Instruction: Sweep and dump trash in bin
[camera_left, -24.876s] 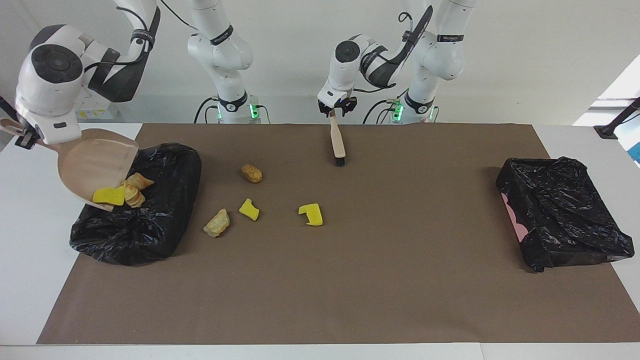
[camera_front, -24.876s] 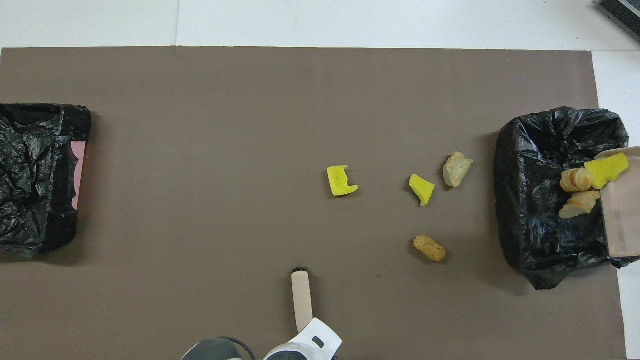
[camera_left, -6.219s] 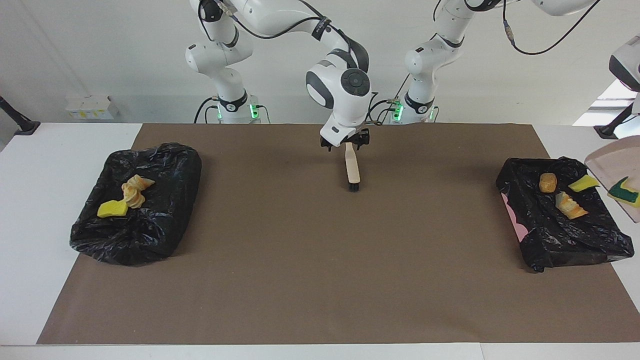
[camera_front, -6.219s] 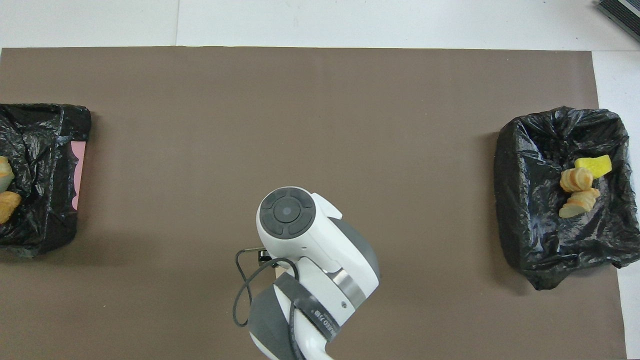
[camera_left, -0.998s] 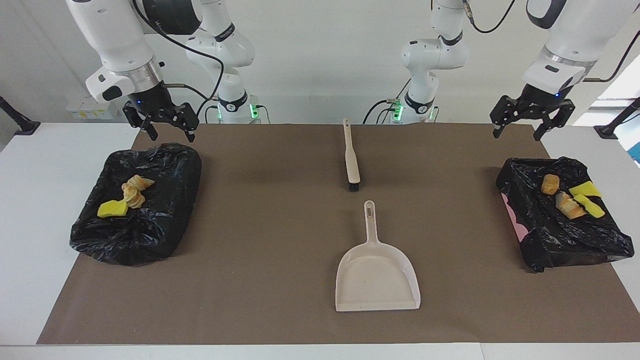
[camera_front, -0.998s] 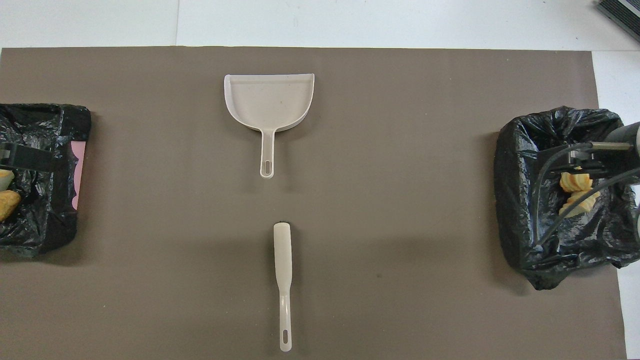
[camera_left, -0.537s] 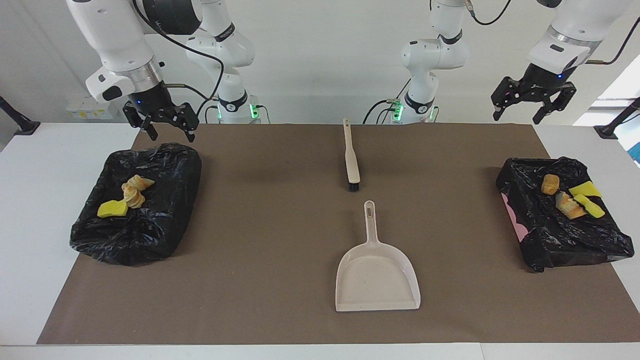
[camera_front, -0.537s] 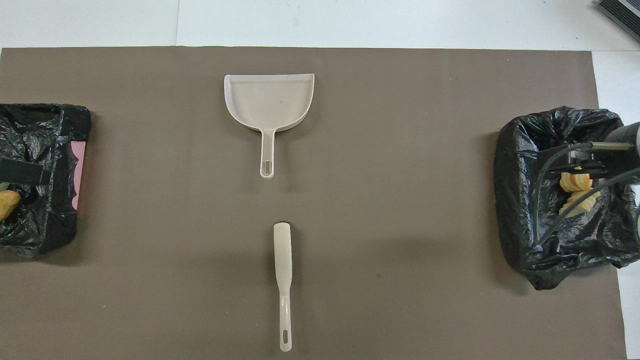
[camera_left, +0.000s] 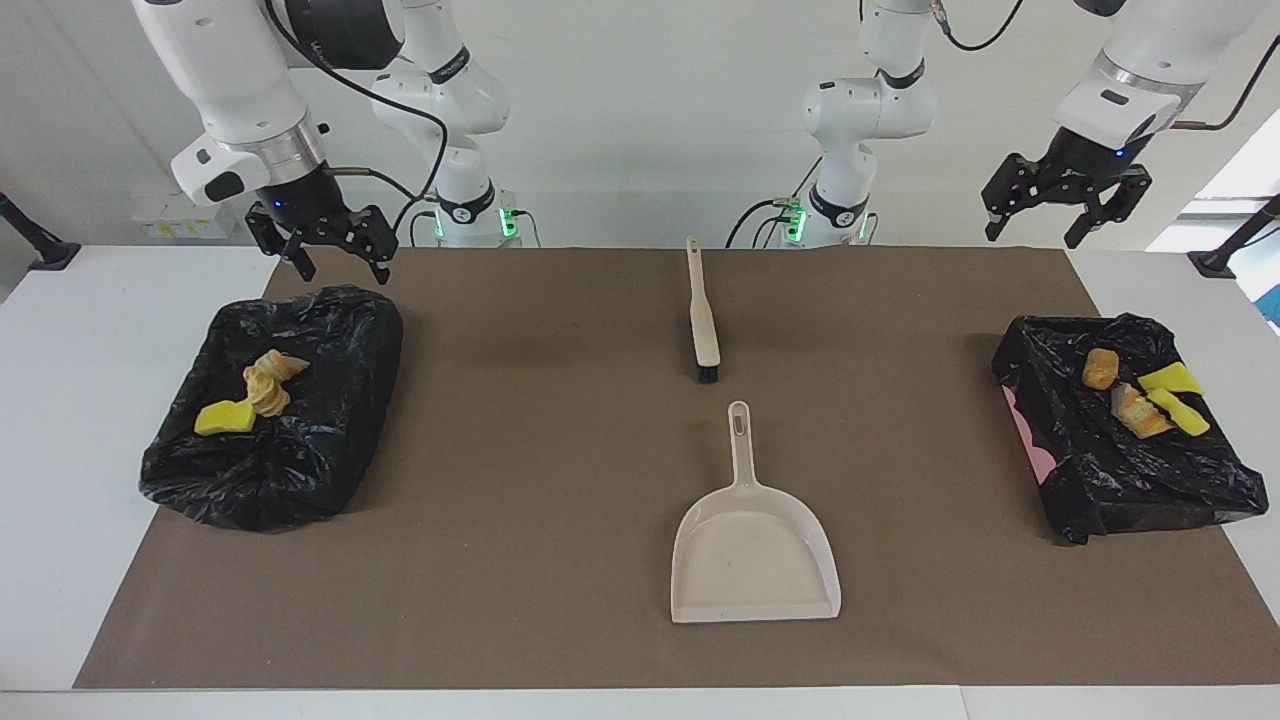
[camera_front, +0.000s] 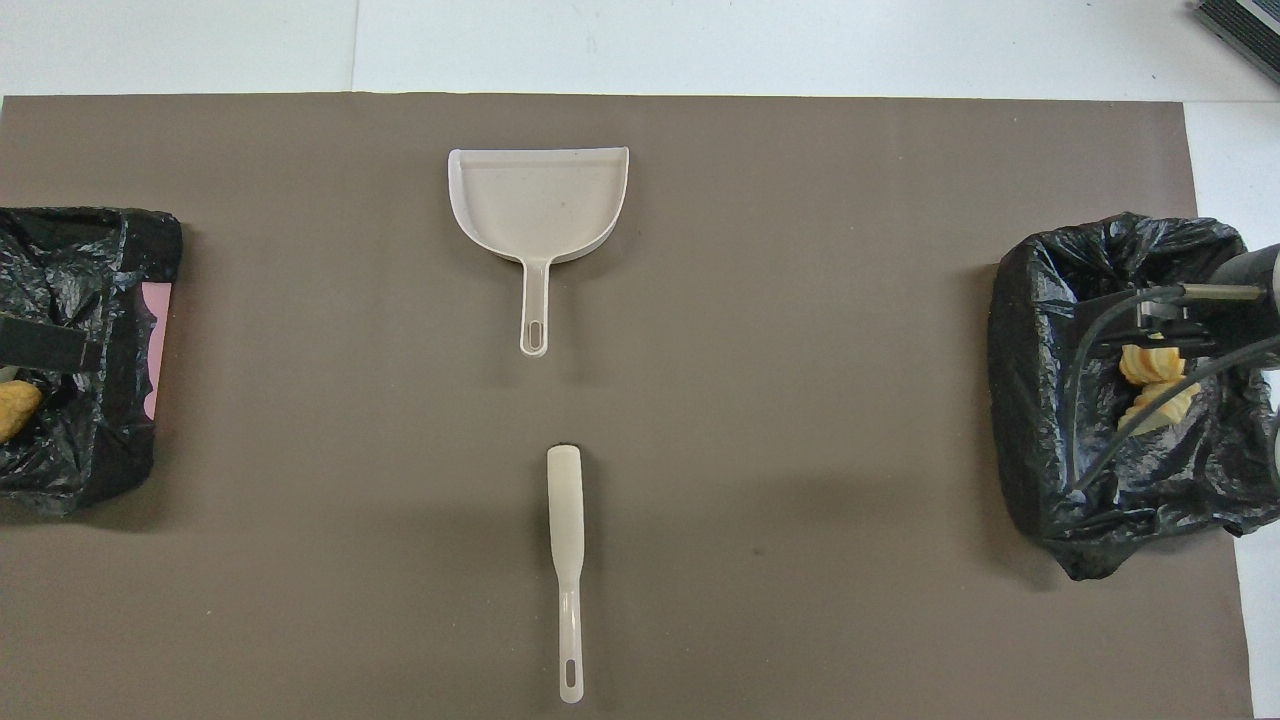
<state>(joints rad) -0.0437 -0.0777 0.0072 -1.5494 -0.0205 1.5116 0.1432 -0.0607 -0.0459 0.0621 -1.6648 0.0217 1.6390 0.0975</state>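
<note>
Standing across from the robots and reading the brown mat (camera_left: 520, 450) as a clock dial with the robots at twelve, I start at nine o'clock. The right gripper (camera_left: 340, 270) hangs in the air over the twelve-o'clock edge of the black-lined bin (camera_left: 300, 470) there, fingers apart and empty, just as it was a second ago. Inside that bin lie a yellow sponge piece (camera_left: 222, 418) and tan bread-like lumps (camera_left: 268, 385).

At the middle of the dial, the brush (camera_left: 704, 320) lies flat toward twelve, bristles pointing at six. The dustpan (camera_left: 755, 555) lies just below it toward six, handle aimed at the bristles, its tray bare. Both tools were in the arms' grip some seconds ago, the dustpan being tipped. Now they rest on the mat untouched.

At three o'clock sits the second bin (camera_left: 1130, 480), holding a brown lump (camera_left: 1098, 368), a crusty lump (camera_left: 1135, 412) and two yellow sponge scraps (camera_left: 1170, 378). The left gripper (camera_left: 1032, 235) is over its twelve-o'clock side, fingers spread and carrying nothing. It climbed a little away from the bag and now holds still.

No scrap is left on the mat. All the trash I can see is in the two bins. With the tools put down and both arms drawn back, I would judge the sweeping and dumping finished, with nothing more to collect.
</note>
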